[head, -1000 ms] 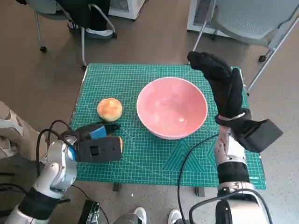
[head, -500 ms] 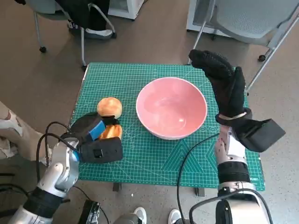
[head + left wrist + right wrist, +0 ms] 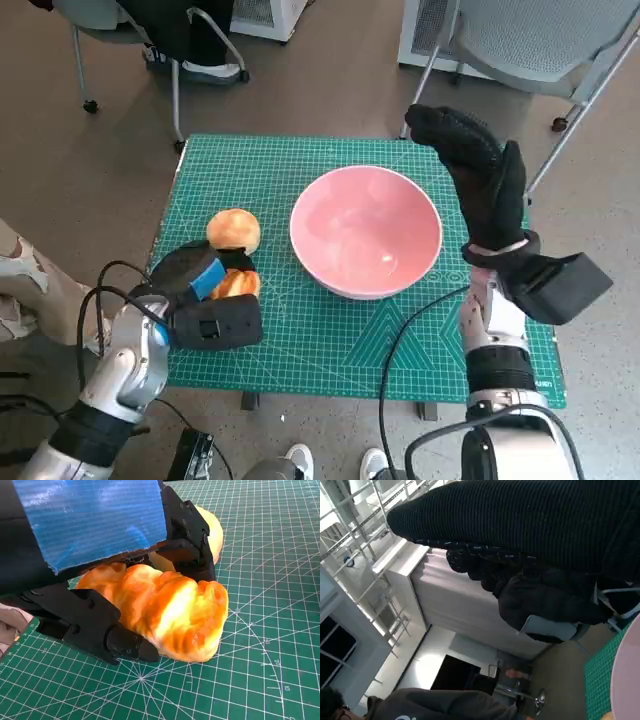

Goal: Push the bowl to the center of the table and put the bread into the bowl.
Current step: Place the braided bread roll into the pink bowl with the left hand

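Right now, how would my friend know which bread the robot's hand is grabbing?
Find the big pink bowl on the green mat. Two breads lie to its left; the left hand holds the nearer, orange croissant. The other, a round pale bun, sits free.

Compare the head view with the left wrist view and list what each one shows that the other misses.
Only the head view shows the pink bowl, the raised right hand beside it and holding nothing, and the chairs and floor around the table. Only the left wrist view shows the black fingers closed around the croissant-like bread. Both show the left hand, that bread, the round bun behind it and the green mat.
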Motion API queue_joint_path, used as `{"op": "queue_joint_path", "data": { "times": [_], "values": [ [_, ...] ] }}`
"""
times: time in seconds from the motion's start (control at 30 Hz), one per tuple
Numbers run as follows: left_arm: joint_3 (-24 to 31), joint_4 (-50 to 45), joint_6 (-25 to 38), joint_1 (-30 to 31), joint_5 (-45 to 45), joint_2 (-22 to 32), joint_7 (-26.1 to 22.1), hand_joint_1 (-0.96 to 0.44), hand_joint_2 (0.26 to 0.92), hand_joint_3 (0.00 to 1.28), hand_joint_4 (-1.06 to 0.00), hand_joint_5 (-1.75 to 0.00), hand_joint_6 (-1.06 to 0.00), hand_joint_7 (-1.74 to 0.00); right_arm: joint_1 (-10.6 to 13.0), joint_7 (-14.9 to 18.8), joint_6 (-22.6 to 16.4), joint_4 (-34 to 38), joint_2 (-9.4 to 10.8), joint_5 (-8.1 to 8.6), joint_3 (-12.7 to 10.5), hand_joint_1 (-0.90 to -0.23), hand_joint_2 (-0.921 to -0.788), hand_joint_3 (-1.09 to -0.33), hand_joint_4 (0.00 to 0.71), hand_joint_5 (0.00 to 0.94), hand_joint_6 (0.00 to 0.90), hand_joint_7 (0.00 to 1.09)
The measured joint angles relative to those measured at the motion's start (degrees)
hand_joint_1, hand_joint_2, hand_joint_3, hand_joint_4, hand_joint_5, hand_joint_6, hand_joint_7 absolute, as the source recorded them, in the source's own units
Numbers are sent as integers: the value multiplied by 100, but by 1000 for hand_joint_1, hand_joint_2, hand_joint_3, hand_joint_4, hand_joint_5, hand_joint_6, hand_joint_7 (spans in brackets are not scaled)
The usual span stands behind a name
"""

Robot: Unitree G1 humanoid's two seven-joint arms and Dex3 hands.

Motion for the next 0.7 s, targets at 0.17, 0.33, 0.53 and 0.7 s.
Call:
{"op": "queue_joint_path", "data": {
  "times": [0.17,0.33,0.53,0.7],
  "values": [
    [19,-64,4,35,2,1,-37,2,839,206,-694,-1298,-672,-1008,0,1,0,0,0,1,0,-649,-921,-834,185,5,54,420],
    [47,-135,3,91,1,7,-51,1,842,199,-694,-1295,-672,-1008,0,1,0,0,1,1,2,-649,-921,-834,185,4,51,426],
    [107,-333,1,216,-7,43,-134,2,848,181,-701,-1282,-681,-1002,0,1,0,3,5,0,5,-649,-921,-833,186,4,49,432],
    [169,-604,-1,341,-23,99,-239,2,852,166,-707,-1265,-688,-1005,-1,3,-2,39,8,-2,7,-650,-921,-831,187,4,47,437]
  ]
}}
